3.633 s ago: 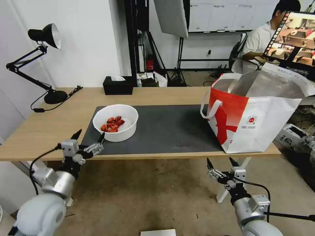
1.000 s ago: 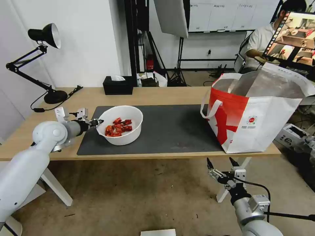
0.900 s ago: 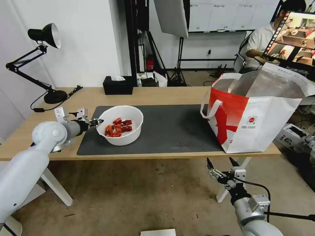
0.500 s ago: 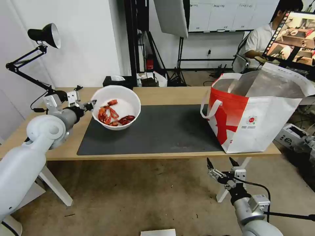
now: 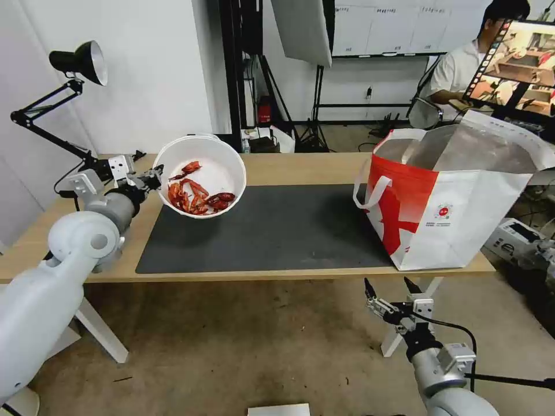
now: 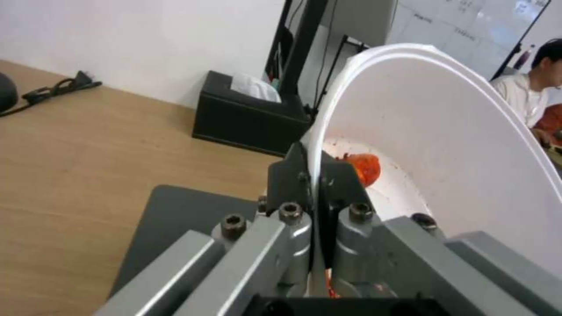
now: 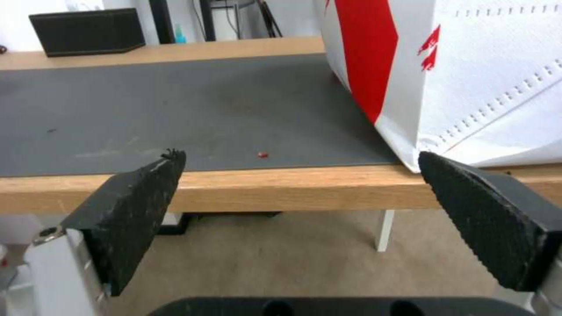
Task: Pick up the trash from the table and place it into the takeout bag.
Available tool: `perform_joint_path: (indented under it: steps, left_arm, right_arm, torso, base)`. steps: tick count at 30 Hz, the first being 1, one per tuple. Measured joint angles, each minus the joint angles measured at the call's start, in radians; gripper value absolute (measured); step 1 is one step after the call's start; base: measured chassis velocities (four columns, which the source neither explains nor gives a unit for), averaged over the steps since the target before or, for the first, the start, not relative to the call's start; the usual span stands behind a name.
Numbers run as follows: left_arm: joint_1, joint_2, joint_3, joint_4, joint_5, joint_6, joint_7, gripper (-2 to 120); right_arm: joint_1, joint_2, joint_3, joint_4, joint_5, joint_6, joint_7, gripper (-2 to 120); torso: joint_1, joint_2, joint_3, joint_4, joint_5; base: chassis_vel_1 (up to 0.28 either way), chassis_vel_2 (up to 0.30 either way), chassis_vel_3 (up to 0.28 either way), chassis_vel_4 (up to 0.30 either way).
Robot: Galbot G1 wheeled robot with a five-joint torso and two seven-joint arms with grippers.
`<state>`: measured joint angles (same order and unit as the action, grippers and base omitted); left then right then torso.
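1. Jaws of the left gripper (image 5: 155, 173) pinch the bowl (image 5: 199, 184) by its 9 o'clock rim, tilting it.
2. Bowl hangs above the counter (image 5: 300, 164); bag (image 5: 457, 202) stands toward 3 o'clock.
3. Right gripper (image 5: 392, 296) waits, jaws wide, empty.

No words, numbers or brand names can be read anywhere. The takeout bag (image 5: 457, 202) carries a small round logo (image 5: 443, 211) on its white front panel, with a line of tiny print just below the logo, too small to make out. The whiteboard (image 5: 404, 26) on the wall behind the bag bears faint marks that cannot be read either.
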<state>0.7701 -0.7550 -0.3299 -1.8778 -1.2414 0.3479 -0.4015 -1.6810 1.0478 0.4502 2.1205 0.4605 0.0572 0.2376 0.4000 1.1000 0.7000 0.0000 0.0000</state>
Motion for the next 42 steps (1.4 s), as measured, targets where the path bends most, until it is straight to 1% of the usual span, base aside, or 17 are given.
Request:
perform_joint_path:
  steps: [10, 13, 15, 17, 18, 20, 22, 24, 25, 29, 32, 33, 36, 37, 39, 41, 42]
  left_arm:
    - [-0.072, -0.039, 0.056, -0.011, -0.005, 0.001, 0.001, 0]
    - [-0.124, -0.061, 0.108, -0.007, -0.008, 0.004, 0.000, 0]
    - [-0.134, -0.064, 0.118, -0.005, -0.009, 0.004, 0.000, 0]
    - [-0.184, -0.086, 0.162, 0.005, -0.010, 0.006, 0.000, 0]
    - [-0.184, -0.086, 0.162, 0.005, -0.010, 0.006, 0.000, 0]
    - [-0.230, -0.107, 0.201, 0.018, -0.011, 0.008, 0.002, 0]
    - [-0.239, -0.112, 0.209, 0.021, -0.011, 0.008, 0.002, 0]
    - [-0.292, -0.139, 0.252, 0.040, -0.011, 0.010, 0.000, 0]
    - [-0.292, -0.139, 0.252, 0.040, -0.011, 0.010, 0.000, 0]
    - [-0.344, -0.178, 0.296, 0.067, -0.011, 0.012, -0.010, 0]
    - [-0.399, -0.236, 0.354, 0.102, -0.010, 0.013, -0.014, 0]
    - [-0.399, -0.236, 0.354, 0.102, -0.010, 0.013, -0.014, 0]
    - [-0.442, -0.285, 0.396, 0.129, -0.007, 0.014, -0.019, 0]
    - [-0.442, -0.285, 0.396, 0.129, -0.007, 0.014, -0.019, 0]
    - [-0.477, -0.320, 0.427, 0.152, -0.002, 0.014, -0.021, 0]
    - [-0.490, -0.331, 0.437, 0.160, -0.002, 0.014, -0.021, 0]
    - [-0.512, -0.350, 0.452, 0.174, -0.002, 0.014, -0.022, 0]
  right_arm:
    - [0.000, 0.000, 0.000, 0.000, 0.000, 0.000, 0.000, 100]
    - [0.000, 0.000, 0.000, 0.000, 0.000, 0.000, 0.000, 100]
    - [0.000, 0.000, 0.000, 0.000, 0.000, 0.000, 0.000, 100]
    - [0.000, 0.000, 0.000, 0.000, 0.000, 0.000, 0.000, 100]
    - [0.000, 0.000, 0.000, 0.000, 0.000, 0.000, 0.000, 100]
    - [0.000, 0.000, 0.000, 0.000, 0.000, 0.000, 0.000, 100]
    - [0.000, 0.000, 0.000, 0.000, 0.000, 0.000, 0.000, 100]
    - [0.000, 0.000, 0.000, 0.000, 0.000, 0.000, 0.000, 100]
    - [0.000, 0.000, 0.000, 0.000, 0.000, 0.000, 0.000, 100]
    - [0.000, 0.000, 0.000, 0.000, 0.000, 0.000, 0.000, 100]
    - [0.000, 0.000, 0.000, 0.000, 0.000, 0.000, 0.000, 100]
    - [0.000, 0.000, 0.000, 0.000, 0.000, 0.000, 0.000, 100]
    - [0.000, 0.000, 0.000, 0.000, 0.000, 0.000, 0.000, 100]
    - [0.000, 0.000, 0.000, 0.000, 0.000, 0.000, 0.000, 100]
    - [0.000, 0.000, 0.000, 0.000, 0.000, 0.000, 0.000, 100]
    - [0.000, 0.000, 0.000, 0.000, 0.000, 0.000, 0.000, 100]
    - [0.000, 0.000, 0.000, 0.000, 0.000, 0.000, 0.000, 100]
  torso:
    - [0.000, 0.000, 0.000, -0.0001, 0.0000]
    - [0.000, 0.000, 0.000, 0.0000, 0.0001]
    - [0.000, 0.000, 0.000, -0.0001, 0.0001]
    - [0.000, 0.000, 0.000, 0.0000, 0.0002]
    - [0.000, 0.000, 0.000, 0.0000, 0.0002]
    - [0.000, 0.000, 0.000, 0.0000, 0.0000]
    - [0.000, 0.000, 0.000, -0.0001, 0.0000]
    - [0.000, 0.000, 0.000, 0.0000, 0.0002]
    - [0.000, 0.000, 0.000, 0.0000, 0.0002]
    - [0.000, 0.000, 0.000, -0.0001, 0.0002]
    - [0.000, 0.000, 0.000, -0.0001, 0.0002]
    - [0.000, 0.000, 0.000, -0.0001, 0.0002]
    - [0.000, 0.000, 0.000, 0.0000, 0.0002]
    - [0.000, 0.000, 0.000, 0.0000, 0.0002]
    - [0.000, 0.000, 0.000, -0.0001, 0.0001]
    - [0.000, 0.000, 0.000, -0.0001, 0.0002]
    - [0.000, 0.000, 0.000, 0.0000, 0.0003]
  base:
    - [0.000, 0.000, 0.000, 0.000]
    - [0.000, 0.000, 0.000, 0.000]
    - [0.000, 0.000, 0.000, 0.000]
    - [0.000, 0.000, 0.000, 0.000]
    - [0.000, 0.000, 0.000, 0.000]
    - [0.000, 0.000, 0.000, 0.000]
    - [0.000, 0.000, 0.000, 0.000]
    - [0.000, 0.000, 0.000, 0.000]
    - [0.000, 0.000, 0.000, 0.000]
    - [0.000, 0.000, 0.000, 0.000]
    - [0.000, 0.000, 0.000, 0.000]
    - [0.000, 0.000, 0.000, 0.000]
    - [0.000, 0.000, 0.000, 0.000]
    - [0.000, 0.000, 0.000, 0.000]
    - [0.000, 0.000, 0.000, 0.000]
    - [0.000, 0.000, 0.000, 0.000]
    - [0.000, 0.000, 0.000, 0.000]
